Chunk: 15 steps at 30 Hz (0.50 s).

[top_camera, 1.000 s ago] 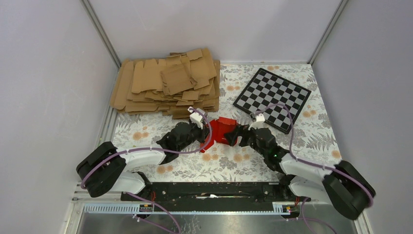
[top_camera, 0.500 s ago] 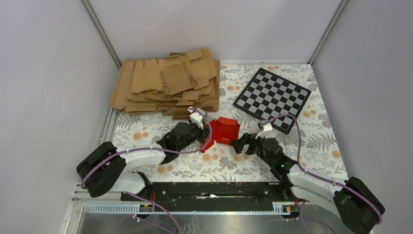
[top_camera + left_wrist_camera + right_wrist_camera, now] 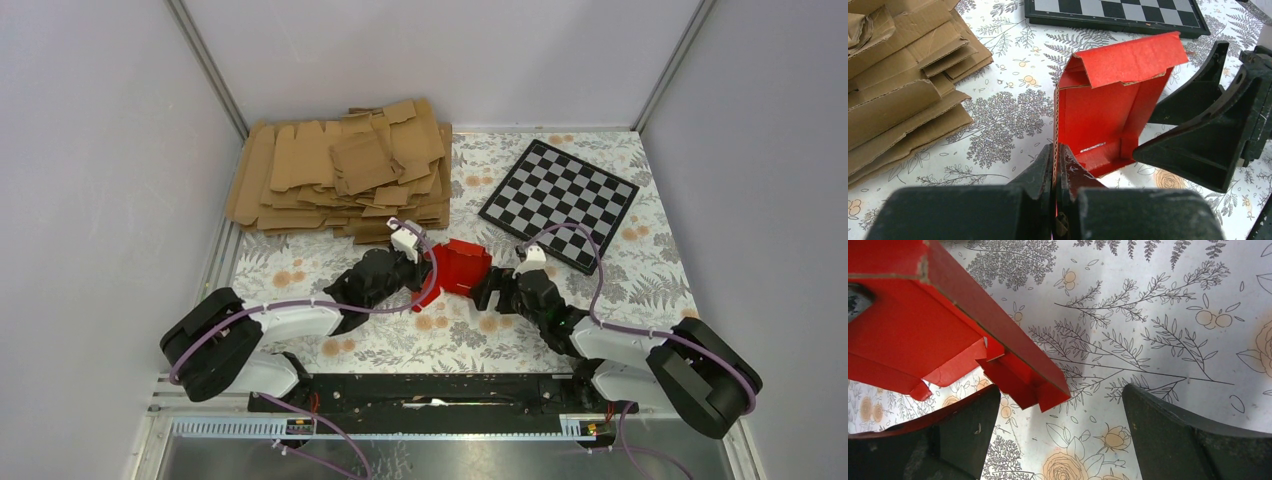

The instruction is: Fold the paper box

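Note:
The red paper box is partly folded and held up over the floral cloth in the middle of the table, with its walls up and one flap bent over the top. My left gripper is shut on the box's left wall edge, with the card pinched between its fingertips. Just right of the box, my right gripper is open wide. In the right wrist view a lower corner of the box reaches in between that gripper's spread fingers without touching them. The same black fingers show beside the box's open side.
A heap of brown cardboard blanks lies at the back left, close behind the left gripper. A black-and-white checkered board lies at the back right. Grey walls close in the table on three sides.
The right gripper moved lower and slightly sideways by the box's right side, staying open. The left gripper kept its grip and the box shifted only slightly.

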Tool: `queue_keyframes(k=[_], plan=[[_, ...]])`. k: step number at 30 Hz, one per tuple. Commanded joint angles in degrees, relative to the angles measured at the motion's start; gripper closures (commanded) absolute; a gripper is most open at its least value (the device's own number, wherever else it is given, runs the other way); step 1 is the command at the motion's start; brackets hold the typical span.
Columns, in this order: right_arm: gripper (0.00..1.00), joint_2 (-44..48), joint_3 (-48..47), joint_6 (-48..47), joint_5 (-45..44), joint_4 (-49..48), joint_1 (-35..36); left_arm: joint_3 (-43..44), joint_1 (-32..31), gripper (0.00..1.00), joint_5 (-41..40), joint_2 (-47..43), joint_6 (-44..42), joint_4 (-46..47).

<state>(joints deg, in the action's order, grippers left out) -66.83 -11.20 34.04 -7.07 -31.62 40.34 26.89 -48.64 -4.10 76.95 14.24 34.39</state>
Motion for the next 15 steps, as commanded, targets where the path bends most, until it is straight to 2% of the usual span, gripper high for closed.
queue_keyframes(k=[1,2,4,6,7,11,15], plan=[[0.00,0.82,-1.52,-0.95,0.86,-4.79,0.37,2.02,0.65,1.00,-1.19,1.25,0.03,1.95],[0.01,2.03,-0.63,-1.93,1.06,-6.54,0.38,2.02,0.86,1.00,-1.21,1.32,0.19,2.23],[0.00,6.62,2.03,2.11,-4.76,-7.05,0.31,1.83,1.75,1.00,-0.51,1.62,0.53,3.35],[0.00,10.61,5.96,0.42,-7.24,-11.63,0.30,1.85,3.21,1.00,1.88,2.48,1.29,5.32],[0.00,11.49,6.09,-1.08,-8.19,-10.87,0.28,2.42,3.90,1.00,2.84,2.91,1.62,5.39],[0.01,7.39,-2.95,-10.08,-5.90,1.36,0.28,4.90,4.51,1.00,4.58,4.53,1.03,3.93],[0.01,4.49,-4.07,-11.36,-4.03,1.75,0.31,4.95,4.48,1.00,6.71,4.90,0.76,4.55]])
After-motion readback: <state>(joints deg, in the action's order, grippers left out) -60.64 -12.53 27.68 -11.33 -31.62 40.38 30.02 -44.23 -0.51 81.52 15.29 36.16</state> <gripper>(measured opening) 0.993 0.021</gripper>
